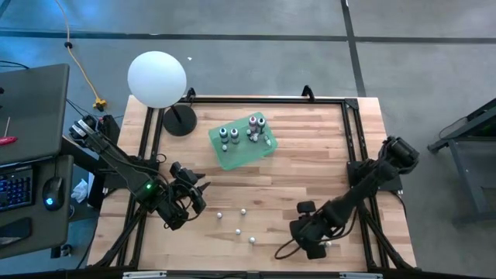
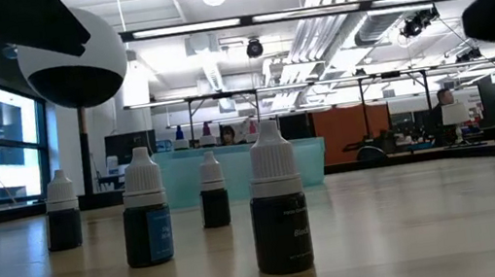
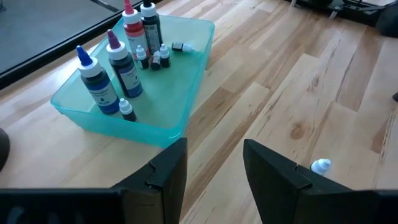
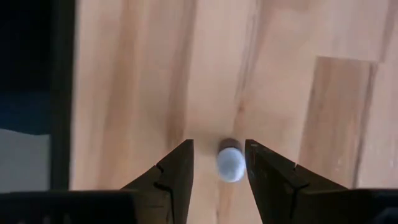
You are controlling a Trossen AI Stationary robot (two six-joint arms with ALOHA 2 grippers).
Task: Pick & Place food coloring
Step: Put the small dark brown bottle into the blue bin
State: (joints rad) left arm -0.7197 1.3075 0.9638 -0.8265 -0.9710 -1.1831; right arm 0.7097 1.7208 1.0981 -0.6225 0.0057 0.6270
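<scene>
Down near the front right of the table [image 1: 310,163], the right gripper [image 1: 316,246] points straight at the wood with its fingers parted around one small bottle [image 4: 230,163], not yet closed on it. That bottle stands upright, its white cap facing the wrist camera, nearer one finger [image 4: 261,171] than the other. Four more little bottles [image 1: 242,211] stand upright and loose on the boards between the two arms, caps up. The left gripper [image 1: 198,194] hangs open above the left side, aimed toward the green tray [image 1: 246,153], which holds taller bottles standing and one tiny bottle [image 3: 182,46] lying on its side.
</scene>
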